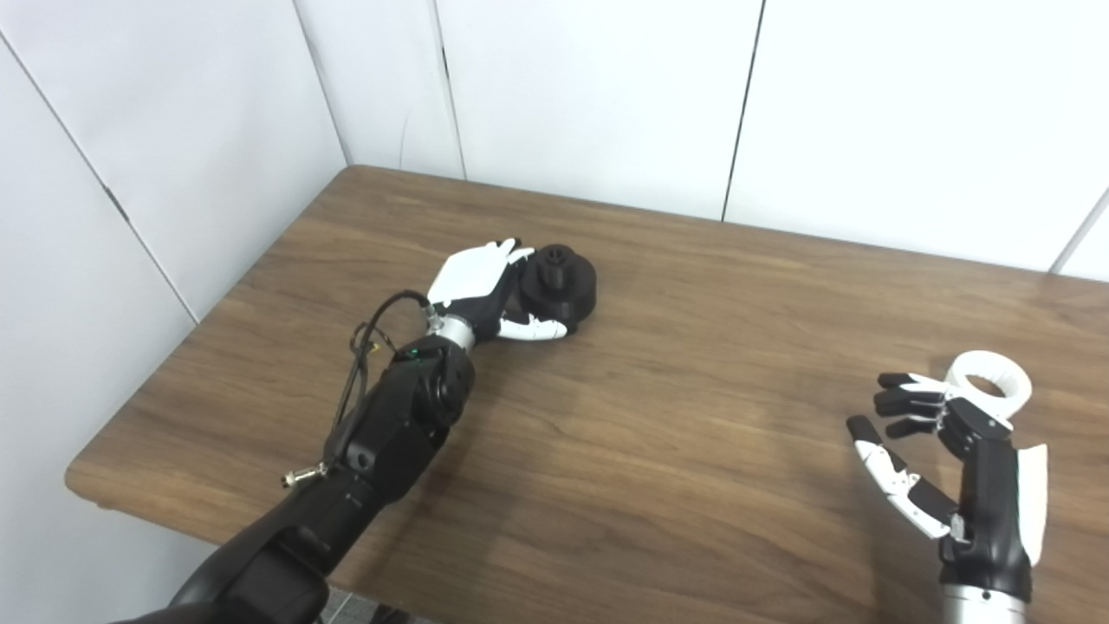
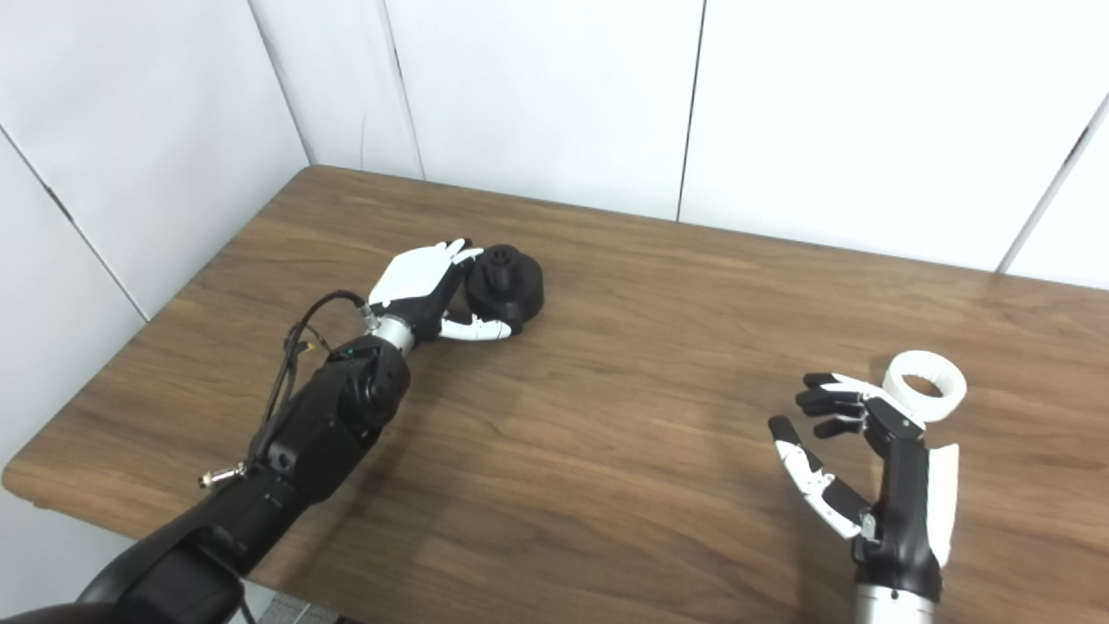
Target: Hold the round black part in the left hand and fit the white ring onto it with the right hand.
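Observation:
The round black part (image 1: pixel 561 279) rests on the wooden table (image 1: pixel 676 416), left of the middle, with a small hub on top. My left hand (image 1: pixel 485 290) is against its left side. The fingers reach straight along its far side and the thumb (image 1: pixel 537 328) lies along its near side, not closed around it. The white ring (image 1: pixel 990 379) lies flat on the table at the right. My right hand (image 1: pixel 940 451) is just in front of it and to its left, open and empty, with its fingers loosely curled and its thumb apart.
White wall panels (image 1: pixel 606 95) stand close behind the table and along its left side. The table's front edge (image 1: pixel 260 555) runs under my left forearm. Bare wood lies between the two hands.

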Available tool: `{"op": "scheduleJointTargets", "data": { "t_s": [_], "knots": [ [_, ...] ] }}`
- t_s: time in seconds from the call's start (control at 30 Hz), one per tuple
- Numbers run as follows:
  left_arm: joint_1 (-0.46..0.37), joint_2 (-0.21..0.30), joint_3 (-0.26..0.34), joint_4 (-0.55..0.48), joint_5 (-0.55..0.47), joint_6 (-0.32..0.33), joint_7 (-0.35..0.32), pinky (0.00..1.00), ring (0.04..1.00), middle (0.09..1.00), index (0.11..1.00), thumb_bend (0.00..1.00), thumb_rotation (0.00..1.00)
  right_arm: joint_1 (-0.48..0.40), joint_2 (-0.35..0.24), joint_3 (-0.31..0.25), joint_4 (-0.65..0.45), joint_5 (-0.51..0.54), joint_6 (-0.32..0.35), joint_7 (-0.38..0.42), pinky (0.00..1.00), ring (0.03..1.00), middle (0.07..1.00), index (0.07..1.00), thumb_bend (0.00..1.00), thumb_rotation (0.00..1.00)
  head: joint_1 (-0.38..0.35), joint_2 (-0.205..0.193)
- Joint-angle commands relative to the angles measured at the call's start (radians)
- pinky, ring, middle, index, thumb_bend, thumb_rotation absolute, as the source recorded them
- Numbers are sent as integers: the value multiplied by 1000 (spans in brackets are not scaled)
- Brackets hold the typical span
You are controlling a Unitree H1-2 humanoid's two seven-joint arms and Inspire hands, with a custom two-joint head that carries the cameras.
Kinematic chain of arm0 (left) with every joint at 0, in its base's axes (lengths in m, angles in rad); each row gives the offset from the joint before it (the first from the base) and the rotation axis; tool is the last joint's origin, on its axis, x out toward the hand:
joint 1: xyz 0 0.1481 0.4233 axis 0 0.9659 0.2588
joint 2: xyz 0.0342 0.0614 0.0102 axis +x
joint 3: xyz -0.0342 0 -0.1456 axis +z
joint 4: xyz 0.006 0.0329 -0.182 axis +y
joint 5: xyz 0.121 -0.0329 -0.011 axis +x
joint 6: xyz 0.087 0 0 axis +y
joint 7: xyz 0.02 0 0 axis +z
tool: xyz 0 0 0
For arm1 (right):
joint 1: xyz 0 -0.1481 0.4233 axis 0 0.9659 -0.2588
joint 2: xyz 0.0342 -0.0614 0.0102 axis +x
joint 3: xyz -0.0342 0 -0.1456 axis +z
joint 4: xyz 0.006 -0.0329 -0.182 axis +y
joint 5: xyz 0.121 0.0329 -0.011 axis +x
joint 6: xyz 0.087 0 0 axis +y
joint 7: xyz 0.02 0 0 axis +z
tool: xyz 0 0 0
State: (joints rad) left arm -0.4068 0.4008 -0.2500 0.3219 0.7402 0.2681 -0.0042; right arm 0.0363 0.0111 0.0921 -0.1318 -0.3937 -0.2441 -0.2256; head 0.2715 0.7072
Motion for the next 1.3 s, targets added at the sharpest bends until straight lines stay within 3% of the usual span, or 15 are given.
{"op": "scheduleJointTargets", "data": {
  "t_s": [0.0, 0.1, 0.3, 0.43, 0.83, 1.27],
  "knots": [
    [-39, 4, -3, -12, -1, -25, 19, 1000, 1000, 1000, 881, 1000, 597, 52, 0, -6, 7, 3, -3, 1, 435, 548, 639, 498, 502, 150, 0, 2],
    [-34, -12, 15, -6, -15, -42, 60, 1000, 1000, 1000, 830, 1000, 525, 55, 0, -7, 2, 7, 0, 3, 436, 549, 641, 498, 501, 150, 0, 5],
    [-33, -33, 37, 20, -37, -75, 139, 1000, 1000, 1000, 654, 885, 350, 57, -3, -9, 0, 1, -4, 0, 434, 544, 636, 498, 501, 149, 3, 7],
    [-33, -38, 43, 28, -42, -90, 172, 1000, 1000, 1000, 615, 838, 299, 56, -6, -9, 1, -1, -10, -2, 428, 537, 631, 498, 501, 147, 5, 8],
    [-28, -41, 52, 46, -55, -133, 224, 1000, 1000, 1000, 590, 813, 296, 55, -7, -9, -1, -5, -10, -1, 424, 536, 632, 498, 501, 148, 5, 12],
    [12, -56, 42, -27, -76, -122, 181, 1000, 1000, 1000, 607, 853, 313, 53, -7, -8, 0, -3, -14, 0, 414, 526, 627, 498, 501, 148, -2, 15]
  ]
}}
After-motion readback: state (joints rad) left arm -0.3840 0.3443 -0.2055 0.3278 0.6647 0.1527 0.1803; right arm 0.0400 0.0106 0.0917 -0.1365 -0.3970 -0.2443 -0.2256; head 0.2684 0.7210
